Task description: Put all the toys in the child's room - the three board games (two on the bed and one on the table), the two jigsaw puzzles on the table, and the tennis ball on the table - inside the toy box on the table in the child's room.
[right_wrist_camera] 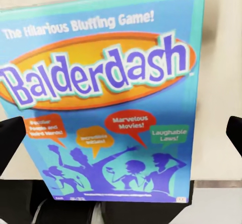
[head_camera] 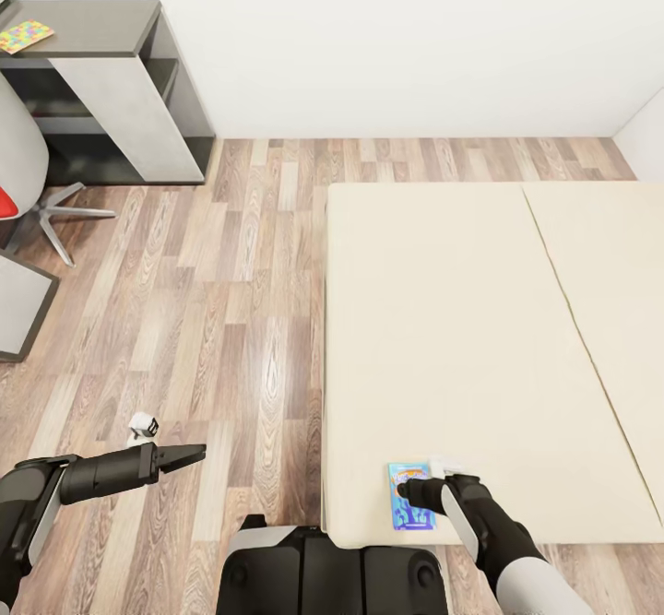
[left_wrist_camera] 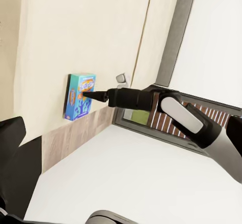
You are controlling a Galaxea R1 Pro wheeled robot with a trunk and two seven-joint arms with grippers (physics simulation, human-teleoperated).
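Head view: one board game (head_camera: pixel 411 496), light blue, flat on the near corner of the bed (head_camera: pixel 480 320), close to the edge. Bed is two beige mattress sections side by side. Right tool (head_camera: pixel 417 492) is over the game; can't tell from here if its fingers are apart. Left tool (head_camera: pixel 189 455) is held out over the wood floor (head_camera: pixel 221 301), well apart from the bed, fingers wide apart, nothing in it. One jigsaw puzzle (head_camera: pixel 25 36) lies on the grey bench (head_camera: pixel 92 29) at far left, with a chair (head_camera: pixel 23 191) in front of it.

Left wrist view: same game (left_wrist_camera: pixel 79 96) on the mattress by the bed edge, right tool (left_wrist_camera: pixel 89 96) tip over its face. Contact not clear.

Right wrist view: game (right_wrist_camera: pixel 108 98) close up, "Balderdash" on an orange oval, dark blue figures below. Two dark fingertips (right_wrist_camera: pixel 12 135) sit at either side, wide apart, box between them, not clamped.
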